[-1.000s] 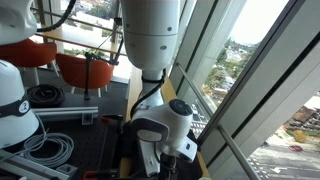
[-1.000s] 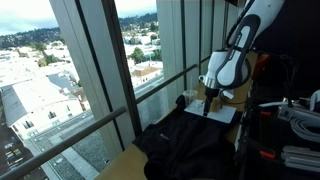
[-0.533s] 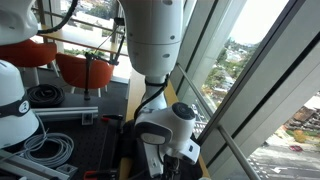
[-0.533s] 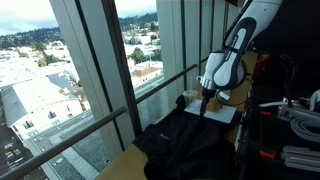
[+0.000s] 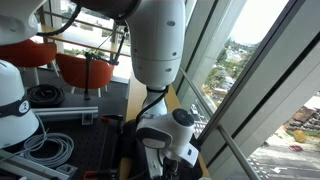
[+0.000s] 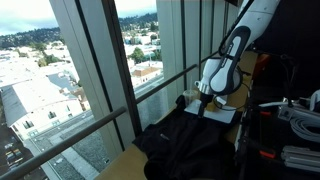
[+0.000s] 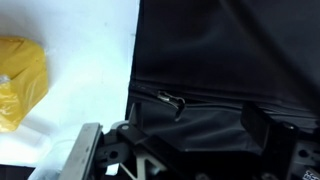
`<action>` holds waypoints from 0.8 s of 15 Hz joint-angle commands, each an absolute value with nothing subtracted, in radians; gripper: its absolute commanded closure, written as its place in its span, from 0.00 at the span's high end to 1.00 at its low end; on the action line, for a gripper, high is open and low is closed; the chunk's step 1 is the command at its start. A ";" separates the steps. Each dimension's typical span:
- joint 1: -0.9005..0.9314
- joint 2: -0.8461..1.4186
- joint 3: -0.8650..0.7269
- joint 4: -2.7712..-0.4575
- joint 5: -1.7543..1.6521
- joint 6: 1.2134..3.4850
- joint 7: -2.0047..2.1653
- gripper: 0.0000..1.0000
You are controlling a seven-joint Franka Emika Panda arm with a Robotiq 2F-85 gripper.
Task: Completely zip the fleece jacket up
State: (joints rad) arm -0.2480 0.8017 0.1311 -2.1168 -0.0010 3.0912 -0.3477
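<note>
The black fleece jacket [image 6: 190, 145] lies spread over the wooden table by the window. In the wrist view it [image 7: 230, 50] fills the right side, with its zipper line running across and the metal zipper pull [image 7: 172, 100] lying near the jacket's edge. My gripper [image 7: 195, 130] hangs just above the jacket, open, with its dark fingers apart on either side of the fabric below the pull. It holds nothing. In an exterior view the gripper [image 6: 206, 97] is over the jacket's far end. In the close exterior view the wrist [image 5: 165, 140] blocks the jacket.
A yellow object [image 7: 20, 82] lies on a white sheet [image 7: 95, 50] beside the jacket. The window frame [image 6: 100, 90] runs along the table's edge. Coiled cables [image 5: 45, 148] and orange chairs [image 5: 80, 68] stand behind the arm.
The arm has shifted slightly toward the window side over the jacket's far end, with the wrist a little lower. The jacket has not moved.
</note>
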 commanded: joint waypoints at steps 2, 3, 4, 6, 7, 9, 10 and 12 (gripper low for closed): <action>-0.264 0.863 0.142 -2.037 -0.036 3.092 -0.314 1.00; -0.263 0.870 0.143 -2.031 -0.035 3.092 -0.312 1.00; -0.261 0.875 0.143 -2.026 -0.035 3.094 -0.310 1.00; -0.255 0.870 0.142 -2.031 -0.032 3.090 -0.302 1.00; -0.254 0.864 0.142 -2.038 -0.031 3.095 -0.299 1.00; -0.251 0.856 0.142 -2.046 -0.029 3.094 -0.291 1.00; -0.250 0.853 0.143 -2.049 -0.028 3.094 -0.287 1.00; -0.246 0.850 0.144 -2.050 -0.027 3.095 -0.280 1.00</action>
